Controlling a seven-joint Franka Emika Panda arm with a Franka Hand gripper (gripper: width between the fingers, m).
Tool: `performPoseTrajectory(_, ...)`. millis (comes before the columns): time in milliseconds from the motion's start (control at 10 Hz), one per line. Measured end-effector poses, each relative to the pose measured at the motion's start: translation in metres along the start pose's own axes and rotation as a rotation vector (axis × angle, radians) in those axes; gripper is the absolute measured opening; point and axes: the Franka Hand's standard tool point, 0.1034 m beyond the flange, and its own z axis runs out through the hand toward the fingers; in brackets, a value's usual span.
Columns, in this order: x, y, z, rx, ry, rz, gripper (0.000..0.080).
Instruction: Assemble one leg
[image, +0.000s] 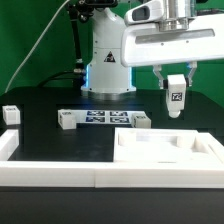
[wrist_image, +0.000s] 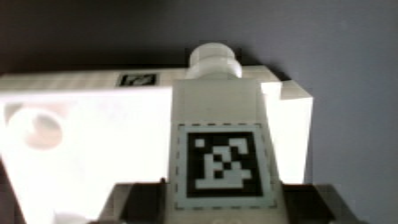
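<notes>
My gripper (image: 176, 84) is shut on a leg (image: 176, 96), a short white post with a black-and-white tag on its face, held upright in the air at the exterior view's right. In the wrist view the leg (wrist_image: 222, 130) runs out from between my fingers (wrist_image: 139, 200), its round peg end farthest from them. Below it lies the large flat white rimmed tray-like piece (image: 170, 152), also in the wrist view (wrist_image: 89, 110), with a tag and a round hole. The leg hangs above the tray's far right part, apart from it.
The marker board (image: 108, 119) lies mid-table with two small white posts (image: 65, 120) (image: 140, 122) at its ends. Another white post (image: 11, 114) stands at the exterior view's left. A white rim (image: 45, 158) runs along the front. The robot base (image: 108, 60) stands behind.
</notes>
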Motion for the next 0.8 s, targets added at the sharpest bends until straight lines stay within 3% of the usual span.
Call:
performPoseTrajectory(600, 0.003, 0.0, 0.0, 0.0, 0.004, -0.036, 0.0292)
performPoseTrajectory(800, 0.036, -0.004, 0.007, 0.012, 0.028, -0.079, 0.0292)
